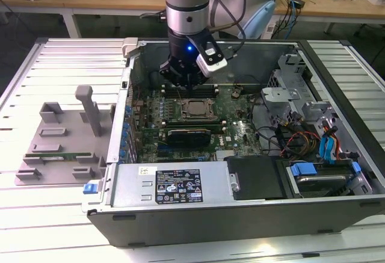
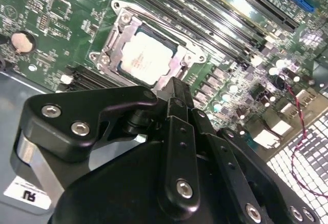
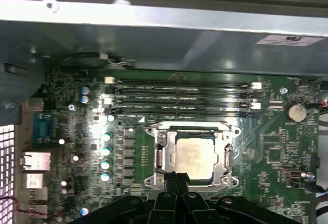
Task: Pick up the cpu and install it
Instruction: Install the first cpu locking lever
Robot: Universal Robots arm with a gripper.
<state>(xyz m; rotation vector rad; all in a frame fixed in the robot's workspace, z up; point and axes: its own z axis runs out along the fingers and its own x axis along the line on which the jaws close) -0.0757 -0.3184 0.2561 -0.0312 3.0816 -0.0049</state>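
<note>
Exterior view, left to right: a grey fixture tray (image 1: pixel 36 173) is lying on the slatted table (image 1: pixel 66 52), carrying 1 upright post (image 1: pixel 90 109) and a narrow green memory stick (image 1: pixel 57 154) lying flat. Just beside it, the open computer case (image 1: pixel 180 218) is lying on its side. Its grey front cover is bearing 2 stickers, a white label (image 1: pixel 144 170) and a black label (image 1: pixel 179 186); the print on both is too small to make out. Another white label (image 3: pixel 292 40) is showing on the case wall in the first wrist view, its print unreadable. Inside, the green motherboard (image 1: pixel 240 127) is facing up. The cpu (image 1: pixel 195 108) is sitting in the socket (image 1: pixel 212 117) near the board's middle, silver top up, with the metal frame lying around its edges; it is showing in both wrist views (image 2: pixel 146 57) (image 3: pixel 193 157). 4 memory slots (image 3: pixel 179 98) are running alongside the socket, and a coin battery (image 3: pixel 295 112) is sitting apart from it. Toward the exterior view's right, orange and red cables (image 1: pixel 298 138) and a drive bay with blue tabs (image 1: pixel 328 145) are crowding the case; nothing is covering the cpu. The arm (image 1: pixel 186 10) is reaching straight down into the case, a blue light (image 1: pixel 190 49) glowing on its wrist. The gripper (image 1: pixel 186 83) is hovering just above the socket's edge, and the first wrist view puts it (image 3: pixel 177 177) right at the frame's rim. Its fingers (image 2: pixel 174 96) are sitting pressed together, narrow, gripping nothing.
</note>
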